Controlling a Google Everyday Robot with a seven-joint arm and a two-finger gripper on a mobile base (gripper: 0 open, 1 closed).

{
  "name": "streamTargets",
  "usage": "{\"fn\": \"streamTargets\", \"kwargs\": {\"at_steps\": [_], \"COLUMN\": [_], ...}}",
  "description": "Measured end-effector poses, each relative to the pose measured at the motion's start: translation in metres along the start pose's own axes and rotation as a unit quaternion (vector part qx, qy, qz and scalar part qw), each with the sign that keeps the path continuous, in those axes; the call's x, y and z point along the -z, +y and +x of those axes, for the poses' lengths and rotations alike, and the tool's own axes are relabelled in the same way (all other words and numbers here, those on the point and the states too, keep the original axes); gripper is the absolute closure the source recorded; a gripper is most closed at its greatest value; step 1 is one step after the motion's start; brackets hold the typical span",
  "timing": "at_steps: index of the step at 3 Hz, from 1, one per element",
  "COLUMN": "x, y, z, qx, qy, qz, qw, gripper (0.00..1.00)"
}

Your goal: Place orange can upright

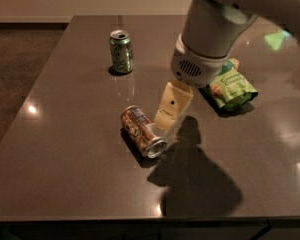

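Overall: a dark, glossy worktop [65, 134] carries two cans and a snack bag, and a robot arm reaches in from the upper right.
Orange can: the orange can [142, 131] lies on its side near the middle of the worktop. Its long axis runs from upper left to lower right, and one silver end is turned toward the lower right. The orange-brown label with pale markings faces up.
Gripper: the cream-coloured gripper [166, 119] hangs from the wrist, angled down and to the left. Its tip is just beside the orange can's right flank, near the silver end; whether it touches the can is unclear.
Gripper state: how far it is spread is not to be made out from this angle. The orange can rests on the worktop, not in its grasp.
Arm: the pale grey arm [210, 34] ends in a rounded wrist housing with a vented patch, directly above the gripper.
Green can: the green can [121, 51] stands upright toward the far left, well apart from the orange can.
Snack bag: the green snack bag [232, 86] lies flat to the right of the wrist, partly hidden behind it.
Shadow: a dark shadow [200, 184] spreads across the worktop below the gripper, toward the near edge.
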State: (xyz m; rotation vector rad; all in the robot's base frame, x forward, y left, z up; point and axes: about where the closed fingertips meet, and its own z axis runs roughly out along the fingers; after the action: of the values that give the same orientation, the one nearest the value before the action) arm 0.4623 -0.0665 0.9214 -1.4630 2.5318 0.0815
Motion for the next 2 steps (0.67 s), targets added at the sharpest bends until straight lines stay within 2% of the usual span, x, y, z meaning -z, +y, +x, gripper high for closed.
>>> {"fn": "streamTargets", "kwargs": {"at_steps": [1, 2], "x": [-0.020, -0.042], "y": [0.002, 0.008], "z": [-0.020, -0.033], "qx": [-0.063, -0.087], "qy": [0.019, 0.047], "qz": [0.020, 0.022], "qw": [0.9977, 0.9949], "gripper": [0.00, 0.00]}}
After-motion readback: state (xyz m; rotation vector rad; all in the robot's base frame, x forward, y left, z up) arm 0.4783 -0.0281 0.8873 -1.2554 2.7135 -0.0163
